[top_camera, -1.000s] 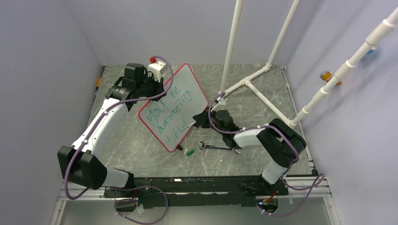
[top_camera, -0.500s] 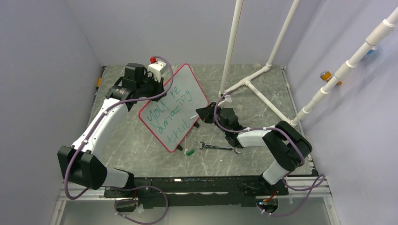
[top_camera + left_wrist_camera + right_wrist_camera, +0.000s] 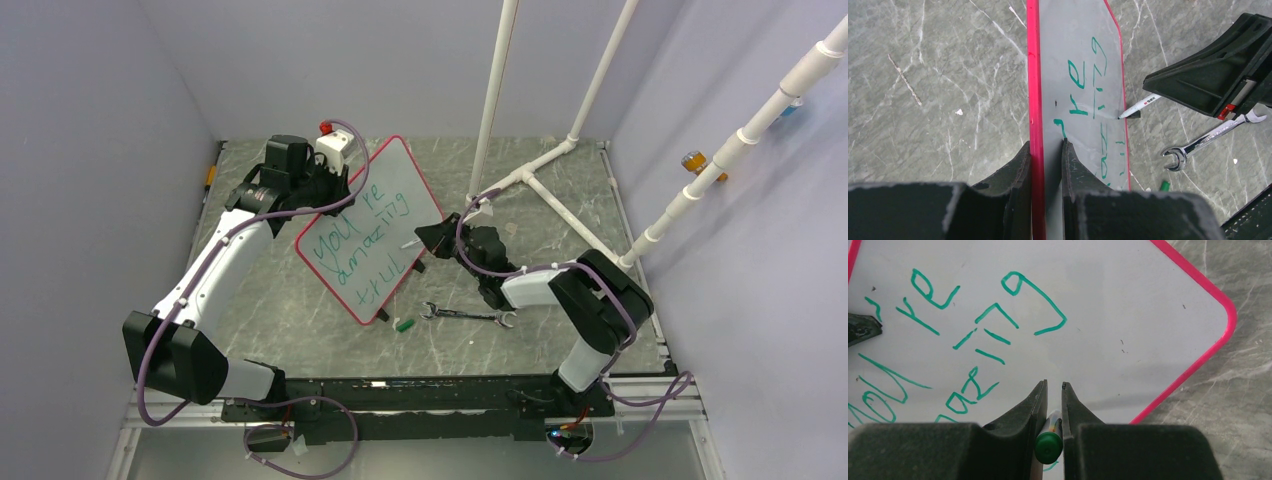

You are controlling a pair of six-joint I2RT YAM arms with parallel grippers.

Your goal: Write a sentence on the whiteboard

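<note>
The whiteboard, white with a pink frame, stands tilted on the table. My left gripper is shut on its upper left edge. The sentence in green reads roughly "you're amazing trul". My right gripper is shut on a white marker with a green end. The marker's tip touches the board near its lower right edge. In the right wrist view the board fills the frame with the lettering at left.
A silver wrench and a small green marker cap lie on the marble table in front of the board. White PVC pipes rise at the back right. A red-topped thing shows behind the left wrist.
My right gripper with the marker has risen from the board's lower right edge and turned toward the board face. The left arm and board have not moved.
</note>
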